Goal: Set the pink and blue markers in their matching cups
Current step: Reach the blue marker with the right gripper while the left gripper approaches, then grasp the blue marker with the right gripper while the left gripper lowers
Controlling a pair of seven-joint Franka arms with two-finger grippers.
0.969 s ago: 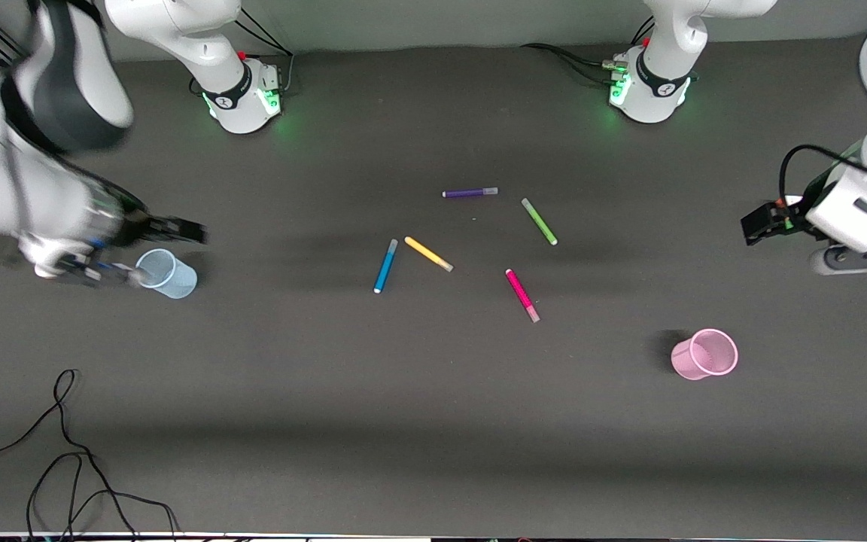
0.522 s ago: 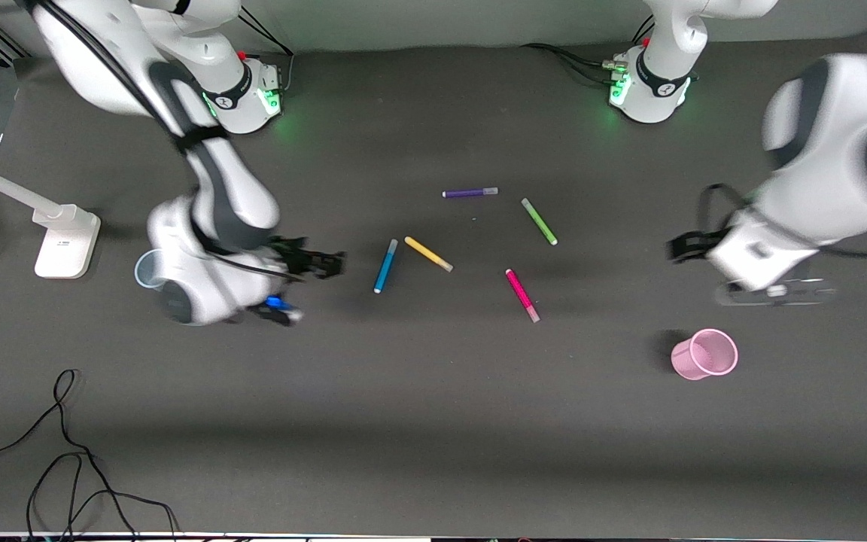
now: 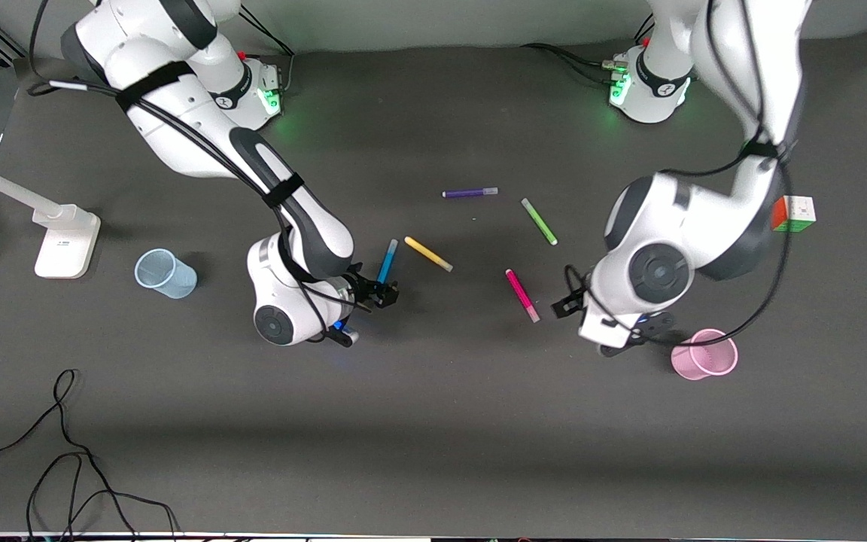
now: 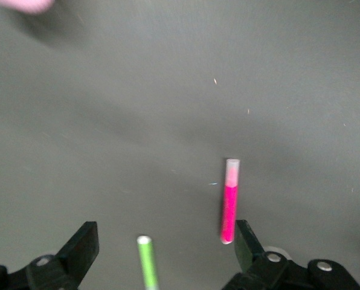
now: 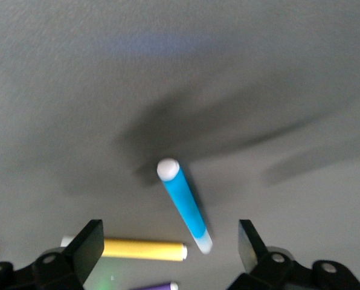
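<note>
The blue marker (image 3: 386, 263) and the pink marker (image 3: 521, 295) lie flat in the middle of the table. The pale blue cup (image 3: 165, 272) stands toward the right arm's end, the pink cup (image 3: 704, 354) toward the left arm's end. My right gripper (image 3: 345, 331) hovers by the blue marker, open and empty. In the right wrist view the gripper (image 5: 168, 257) has the blue marker (image 5: 183, 202) between its jaws, lower down. My left gripper (image 3: 629, 335) hovers between the pink marker and the pink cup, open and empty (image 4: 165, 254). The pink marker (image 4: 230, 202) lies by one fingertip (image 4: 245, 241).
The yellow marker (image 3: 428, 254), green marker (image 3: 539, 221) and purple marker (image 3: 470, 193) lie close by. A colour cube (image 3: 793, 213) sits toward the left arm's end, a white stand (image 3: 65, 241) toward the right arm's end. Black cables (image 3: 65, 452) lie near the front edge.
Both arms swung in from the table's ends to the middle. The right gripper left the blue cup for the blue marker. The left gripper came in beside the pink marker.
</note>
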